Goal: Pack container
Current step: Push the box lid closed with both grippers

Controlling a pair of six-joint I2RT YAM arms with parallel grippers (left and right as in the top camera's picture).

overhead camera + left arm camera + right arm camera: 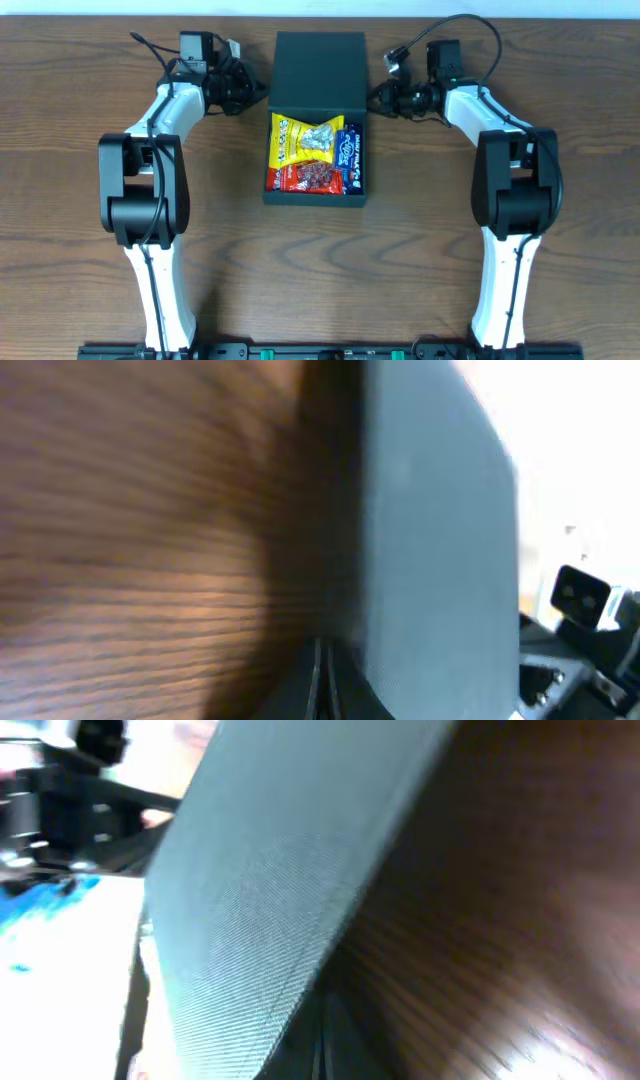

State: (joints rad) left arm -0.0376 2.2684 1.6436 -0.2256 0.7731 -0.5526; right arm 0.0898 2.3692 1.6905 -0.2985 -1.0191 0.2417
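The dark teal container (315,200) lies open at the table's middle, its flap lid (318,70) folded back behind it. Inside lie a yellow packet (288,140), a blue packet (349,150) and a red packet (310,178). My left gripper (258,96) is at the lid's left edge and my right gripper (377,96) is at its right edge. In the left wrist view the fingers (322,685) are pressed together low beside the lid (440,540). In the right wrist view the fingers (322,1040) are together under the lid's edge (290,890).
Brown wooden table (80,290) all round. Both arms reach from the front edge to the back, one on each side of the container. The right arm's wrist shows blurred in the left wrist view (580,600).
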